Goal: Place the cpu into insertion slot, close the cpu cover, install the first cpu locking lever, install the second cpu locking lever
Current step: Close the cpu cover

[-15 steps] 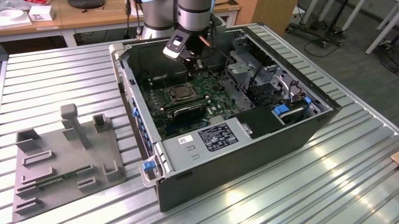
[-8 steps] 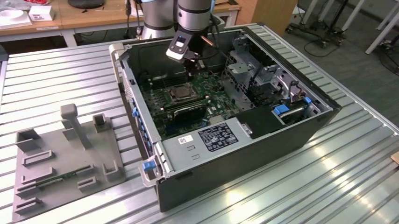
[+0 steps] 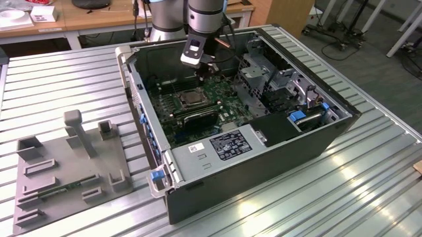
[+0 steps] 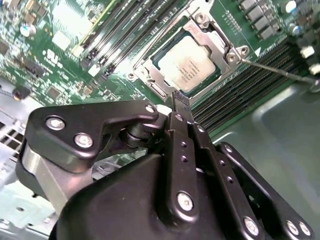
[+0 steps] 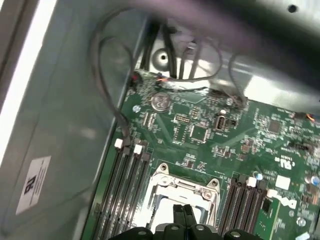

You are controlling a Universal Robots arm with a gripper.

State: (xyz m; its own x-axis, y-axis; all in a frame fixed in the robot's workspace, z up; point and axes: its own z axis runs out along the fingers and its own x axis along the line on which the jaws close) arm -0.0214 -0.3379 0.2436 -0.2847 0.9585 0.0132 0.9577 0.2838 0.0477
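gripper: your black two-finger gripper (image 3: 204,73) has its tips pressed together and carries nothing. in both wrist views (image 4: 178,100) (image 5: 183,210) it hangs just beside one edge of the socket.
cpu: the small square chip with the pale silver face (image 4: 189,62) lies flat in the socket on the green motherboard (image 5: 200,120).
cover: the square silvery metal frame (image 4: 150,75) lies down over the chip's edges. count placing and closing as done.
step in hand: the first locking lever, by my read. a thin bright wire lever (image 4: 275,68) juts from a socket corner and looks unlatched.
calls for: a shut-tip push on a very thin rod that would slip off easily. line up with care.
around: long black memory slots (image 4: 235,97) flank the socket, and black cables (image 5: 107,85) loop along the case wall.
in the way: the walls of the open dark grey computer case (image 3: 264,168) hem your arm in, and the lever hangs over the memory slots.
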